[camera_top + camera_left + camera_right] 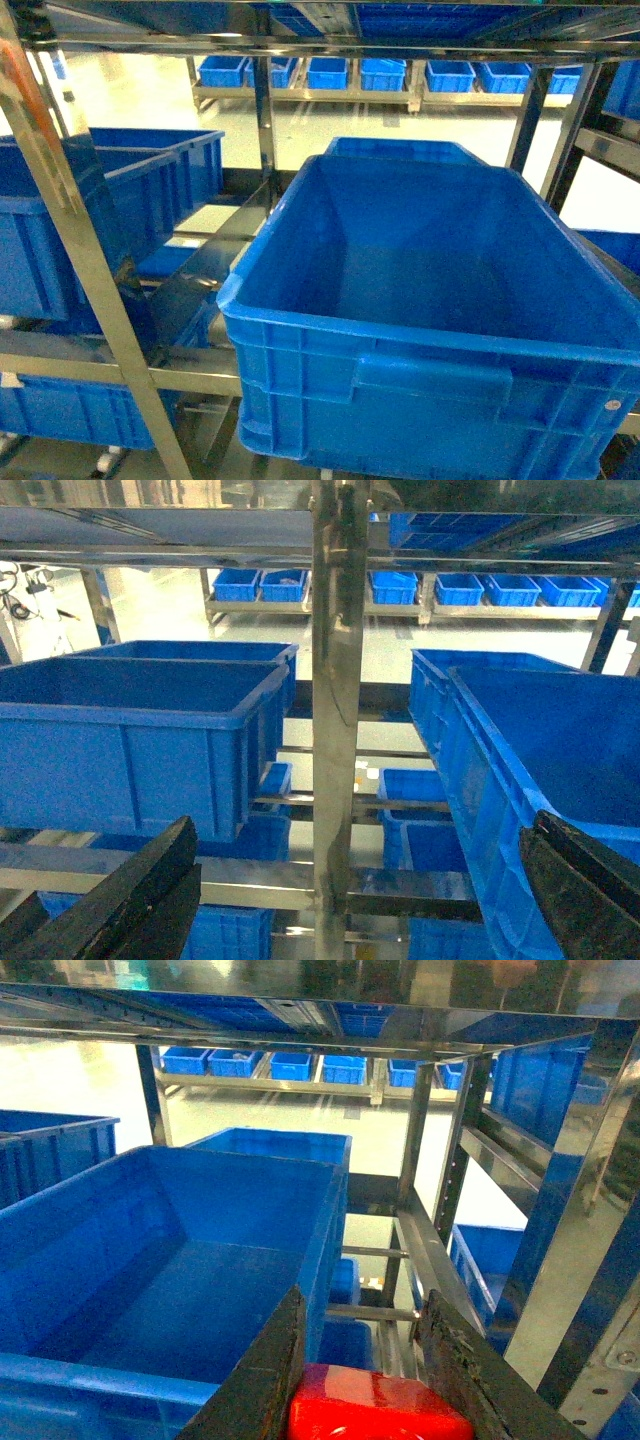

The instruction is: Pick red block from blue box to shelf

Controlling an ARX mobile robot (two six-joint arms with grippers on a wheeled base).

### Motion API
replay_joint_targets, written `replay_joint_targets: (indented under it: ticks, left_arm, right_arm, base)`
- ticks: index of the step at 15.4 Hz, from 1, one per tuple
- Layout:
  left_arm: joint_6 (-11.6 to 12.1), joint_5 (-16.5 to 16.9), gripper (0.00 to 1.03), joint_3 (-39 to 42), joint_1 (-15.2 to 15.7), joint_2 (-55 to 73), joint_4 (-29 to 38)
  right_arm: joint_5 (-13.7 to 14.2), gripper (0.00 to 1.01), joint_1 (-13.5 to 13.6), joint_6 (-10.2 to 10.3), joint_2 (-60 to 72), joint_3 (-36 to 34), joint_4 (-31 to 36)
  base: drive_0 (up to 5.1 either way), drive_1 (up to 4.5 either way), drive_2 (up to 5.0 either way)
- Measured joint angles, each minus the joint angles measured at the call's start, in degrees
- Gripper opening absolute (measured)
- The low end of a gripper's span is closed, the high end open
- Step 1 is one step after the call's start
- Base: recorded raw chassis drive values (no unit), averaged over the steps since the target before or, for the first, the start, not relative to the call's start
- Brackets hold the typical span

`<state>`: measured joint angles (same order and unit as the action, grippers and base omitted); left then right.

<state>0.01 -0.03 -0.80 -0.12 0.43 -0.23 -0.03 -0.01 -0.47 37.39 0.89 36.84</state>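
- Nearest the head camera, a big blue crate sits on the shelf – a rack of shiny steel uprights and rails. Nothing shows on the part of its floor that is in view, and its near wall with the moulded handle fills the lower right of that view.
- Left of it, past a steel upright, a second blue crate stands on the same tier; more crates sit on the tier below.
- Across the pale floor, a far rack carries a row of smaller blue bins.
- Left claw: two dark fingers stand wide apart at the bottom corners of the left wrist view, nothing between them.
- Right claw: its dark fingers press both sides of the red block – glossy, low in the right wrist view, held just beside the right-hand rim of the big crate, in front of the shelf rails.
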Motion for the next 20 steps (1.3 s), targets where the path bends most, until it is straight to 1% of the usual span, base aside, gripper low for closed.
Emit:
replay_joint_targets:
  ticks: [20]
  left_arm:
    - [0.0, 0.0, 0.98, 0.0, 0.0, 0.0, 0.0]
  right_arm:
    - [0.0, 0.28, 0.0, 0.0, 0.0, 0.0, 0.0]
  base:
    - [0.0, 0.0, 0.0]
